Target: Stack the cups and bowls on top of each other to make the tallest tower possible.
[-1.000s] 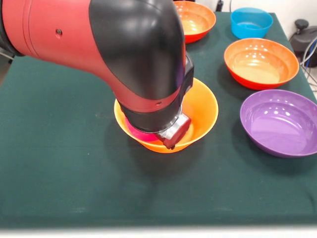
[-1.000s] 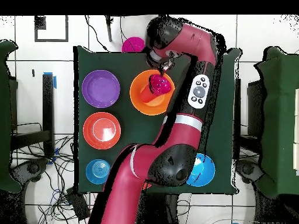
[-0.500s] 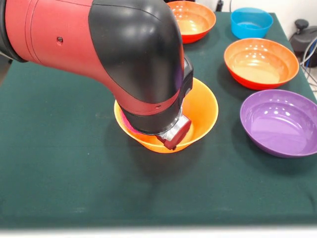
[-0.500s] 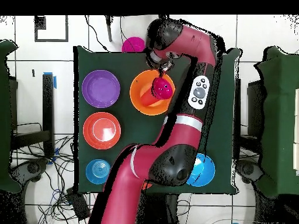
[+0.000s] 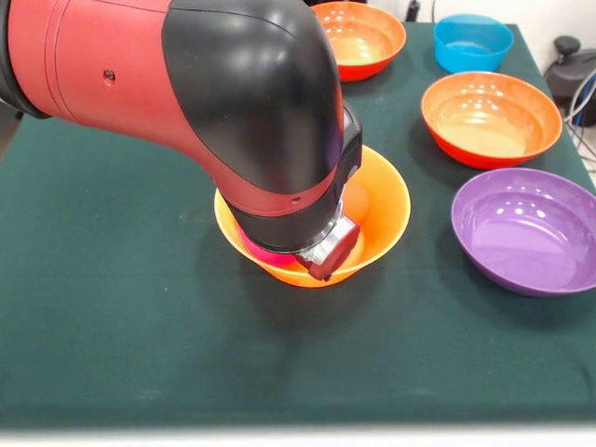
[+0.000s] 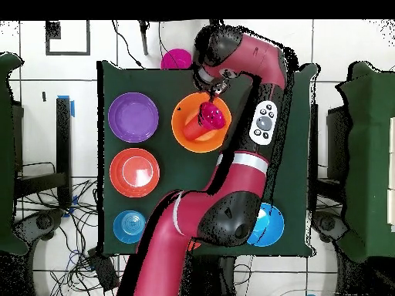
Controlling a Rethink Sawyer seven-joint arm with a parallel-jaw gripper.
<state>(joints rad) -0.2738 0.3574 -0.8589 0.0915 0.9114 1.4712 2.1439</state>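
The large yellow-orange flared bowl (image 5: 377,200) stands mid-table; it also shows in the overhead view (image 6: 189,123). My gripper (image 5: 312,253) reaches down into it and is shut on the rim of a small magenta bowl (image 5: 264,253), held tilted inside the orange bowl. In the overhead view the gripper (image 6: 208,102) meets the magenta bowl (image 6: 214,116) at its rim. My arm hides most of both bowls in the front view. The orange-red tumbler shows in the overhead view, inside the orange bowl.
On the green cloth stand a purple bowl (image 5: 526,228), an orange-red bowl (image 5: 489,116), a small blue bowl (image 5: 473,42) and another orange bowl (image 5: 365,37). Overhead, a blue bowl (image 6: 270,223) lies by my arm and a pink bowl (image 6: 177,58) beyond the table's edge.
The magenta bowl has shifted slightly inside the yellow-orange bowl with my gripper. The other bowls have not moved.
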